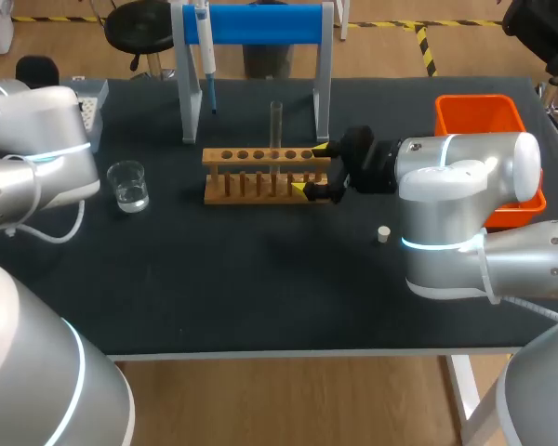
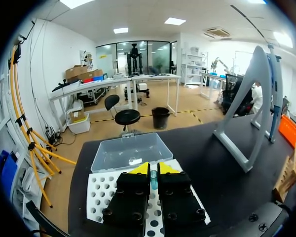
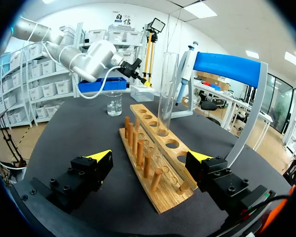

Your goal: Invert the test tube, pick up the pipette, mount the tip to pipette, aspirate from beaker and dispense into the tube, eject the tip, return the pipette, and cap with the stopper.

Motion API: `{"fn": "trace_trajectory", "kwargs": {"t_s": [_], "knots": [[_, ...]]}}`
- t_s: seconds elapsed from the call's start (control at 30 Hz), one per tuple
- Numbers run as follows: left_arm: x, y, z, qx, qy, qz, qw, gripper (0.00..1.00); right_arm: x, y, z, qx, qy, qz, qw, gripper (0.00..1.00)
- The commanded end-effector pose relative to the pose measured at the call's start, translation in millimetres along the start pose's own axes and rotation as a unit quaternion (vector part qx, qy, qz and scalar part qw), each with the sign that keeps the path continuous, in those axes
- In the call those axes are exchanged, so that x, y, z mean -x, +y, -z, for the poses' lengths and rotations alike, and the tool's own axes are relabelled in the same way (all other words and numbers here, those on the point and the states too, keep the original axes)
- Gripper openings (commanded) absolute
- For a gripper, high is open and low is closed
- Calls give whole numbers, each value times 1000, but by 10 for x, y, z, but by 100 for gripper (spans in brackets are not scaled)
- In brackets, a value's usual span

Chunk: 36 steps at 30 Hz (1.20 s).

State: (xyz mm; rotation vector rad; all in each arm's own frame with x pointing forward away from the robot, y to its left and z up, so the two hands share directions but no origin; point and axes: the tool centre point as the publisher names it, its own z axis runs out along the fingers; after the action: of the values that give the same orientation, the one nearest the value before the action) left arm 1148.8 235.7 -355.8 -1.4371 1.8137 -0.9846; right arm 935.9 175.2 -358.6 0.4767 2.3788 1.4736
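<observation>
A clear test tube (image 1: pixel 275 123) stands upright in the wooden rack (image 1: pixel 260 177). My right gripper (image 1: pixel 312 169) is open, its yellow tips on either side of the rack's right end. In the right wrist view the rack (image 3: pixel 153 153) lies between the open fingers, with the tube (image 3: pixel 167 89) ahead. My left gripper (image 2: pixel 153 173) is over the white tip box (image 2: pixel 99 195), shut on a teal pipette tip (image 2: pixel 153 179). The pipette (image 1: pixel 205 42) hangs on the blue stand. The beaker (image 1: pixel 128 186) sits at the left and the white stopper (image 1: pixel 383 234) lies near my right arm.
An orange bin (image 1: pixel 479 116) stands at the back right. The blue-topped stand (image 1: pixel 251 23) rises behind the rack. A clear lid (image 2: pixel 128 150) lies just beyond the tip box. In the head view my left arm's wrist hides its gripper beside the tip box (image 1: pixel 91 104).
</observation>
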Motion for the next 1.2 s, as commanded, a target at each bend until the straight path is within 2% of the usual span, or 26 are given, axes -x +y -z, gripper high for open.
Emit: {"fn": "trace_trajectory", "kwargs": {"t_s": [0.03,0.93,1.2], "knots": [[6,-33,52,1,0,-2,1000,0,-13,-4,-12,1,-3,0,1000,100],[-9,-227,232,-13,-19,-19,1000,0,-13,-4,-12,1,-3,0,1000,100],[-25,-327,340,-33,-29,-23,999,0,-13,-4,-12,1,-3,0,1000,100]]}}
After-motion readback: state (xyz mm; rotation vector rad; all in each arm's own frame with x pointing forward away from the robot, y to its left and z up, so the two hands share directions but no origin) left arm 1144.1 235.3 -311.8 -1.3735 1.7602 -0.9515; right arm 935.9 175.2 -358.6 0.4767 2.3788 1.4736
